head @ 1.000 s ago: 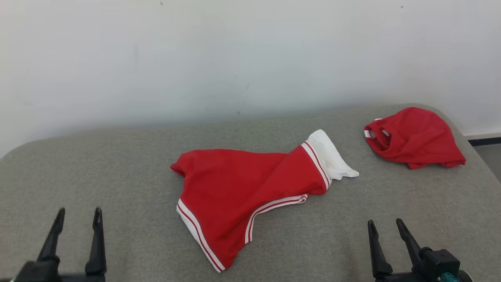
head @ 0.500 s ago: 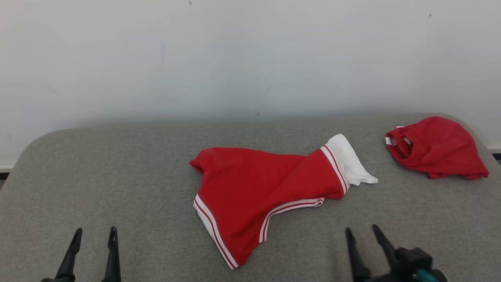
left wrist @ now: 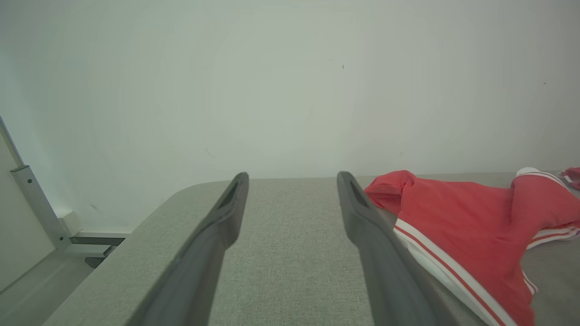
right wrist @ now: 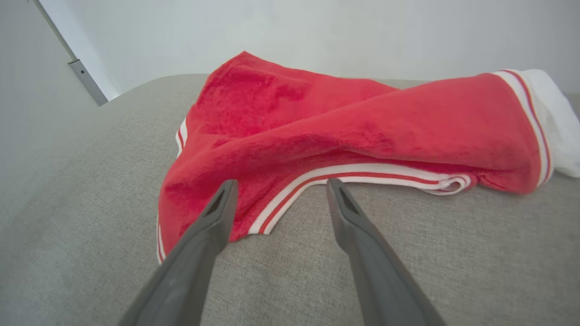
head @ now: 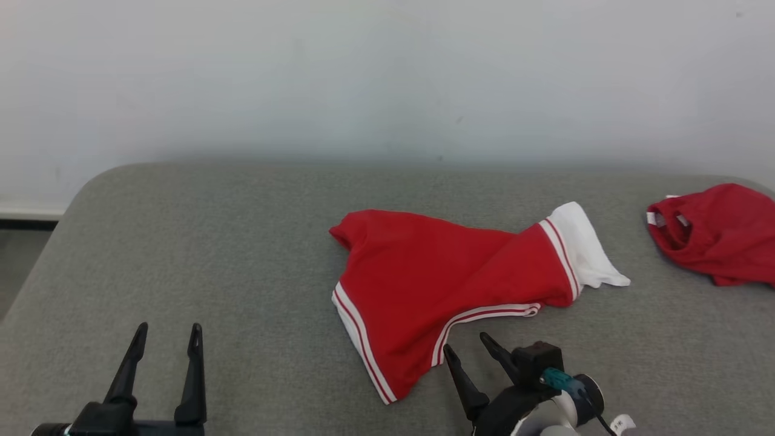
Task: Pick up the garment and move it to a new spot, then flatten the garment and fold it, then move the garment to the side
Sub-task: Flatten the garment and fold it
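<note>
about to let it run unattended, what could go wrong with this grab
The open right pincer is aimed at the striped hem of the crumpled red garment; it may pinch only one layer and lift it twisted.
A second red garment lies to the right; moving the first there could tangle them.

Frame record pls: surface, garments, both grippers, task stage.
surface: grey fabric-covered surface, rounded corners
backdrop: white wall
target: red garment with white striped trim, crumpled, mid-surface, not held
other: plain red garment, bunched at the far right
left gripper: open, over bare fabric, apart from the target
right gripper: open, aimed at the target's striped hem; contact unclear
stage: pickup not yet done
</note>
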